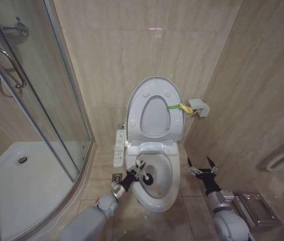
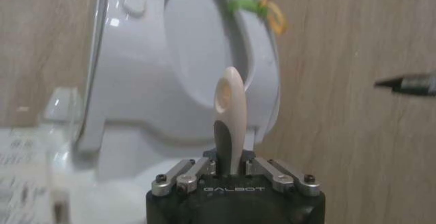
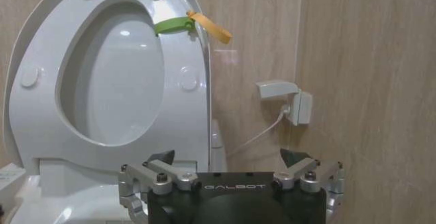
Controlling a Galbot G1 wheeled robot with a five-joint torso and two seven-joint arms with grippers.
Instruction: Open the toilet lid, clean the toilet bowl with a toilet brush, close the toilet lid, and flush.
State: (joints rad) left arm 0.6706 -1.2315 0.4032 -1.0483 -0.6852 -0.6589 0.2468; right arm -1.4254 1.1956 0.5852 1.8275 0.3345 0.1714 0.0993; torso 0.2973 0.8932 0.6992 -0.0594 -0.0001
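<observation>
At lower centre, left gripper (image 1: 139, 169) pinching toilet brush (image 1: 145, 176) inside toilet bowl (image 1: 168, 200); bristle contact probably there. Best scrubbed along the wall, lid (image 1: 154, 93) upright. At lower right, right gripper (image 1: 202, 168) spread, idle.

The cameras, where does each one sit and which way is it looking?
Head view: up high, looking down at the toilet bowl; both arms show.
Left wrist view: on the left gripper, facing the raised toilet lid; its fingers pinch the toilet brush handle.
Right wrist view: on the right gripper, open, facing the lid too.
All share the lid and its green strap.
</observation>
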